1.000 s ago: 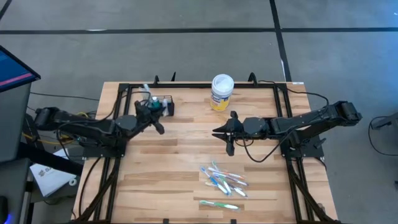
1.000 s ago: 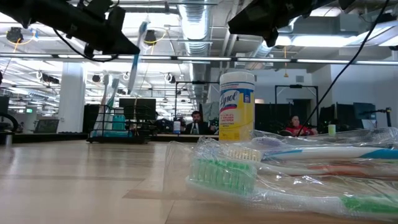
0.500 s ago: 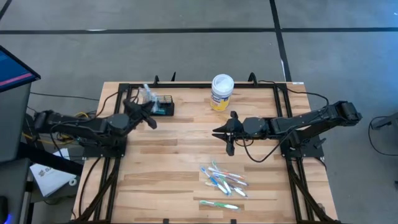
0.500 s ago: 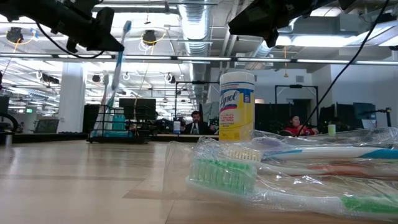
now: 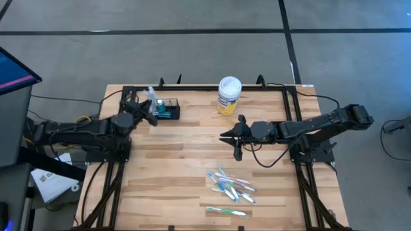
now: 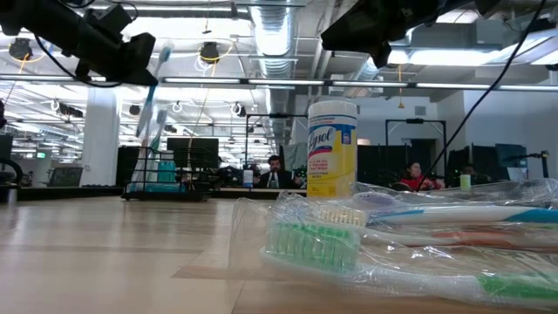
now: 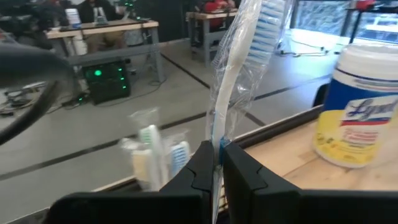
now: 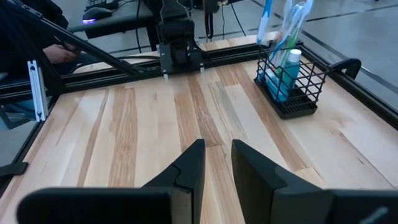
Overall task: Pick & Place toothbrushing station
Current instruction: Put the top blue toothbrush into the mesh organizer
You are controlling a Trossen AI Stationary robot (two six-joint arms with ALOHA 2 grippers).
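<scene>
I have the left gripper (image 7: 214,165) clenched on a plastic-wrapped white toothbrush with blue bristles (image 7: 239,68), which stands nearly upright out of the jaws. In the high view that gripper (image 5: 145,110) hangs just beside the small black wire-mesh rectangular basket (image 5: 168,108) near the far left corner of the pale wooden table (image 5: 192,154), on the basket's left side. The basket (image 8: 291,78) stands upright and already carries several wrapped brushes and a teal tube, as the right wrist view shows.

The step in hand, as I judge it, is the placing: the brush is lifted and carried close to the basket but not yet inside it. From the low view the brush (image 6: 150,92) hangs tilted, well above the table. My next move calls for bringing the handle end over an open gap between the items already standing there, lowering until it is inside the wire walls, and only then letting go. The crinkled wrapper may snag on the bars or on the other brushes, so I would descend slowly.

The right gripper (image 5: 235,137) waits over the middle of the table with its jaws (image 8: 214,162) parted a little and holding nothing. More wrapped toothbrushes in a loose pile (image 5: 231,185) lie at the near edge, and a white-lidded yellow-labelled round tub (image 5: 228,94) stands at the far side.
</scene>
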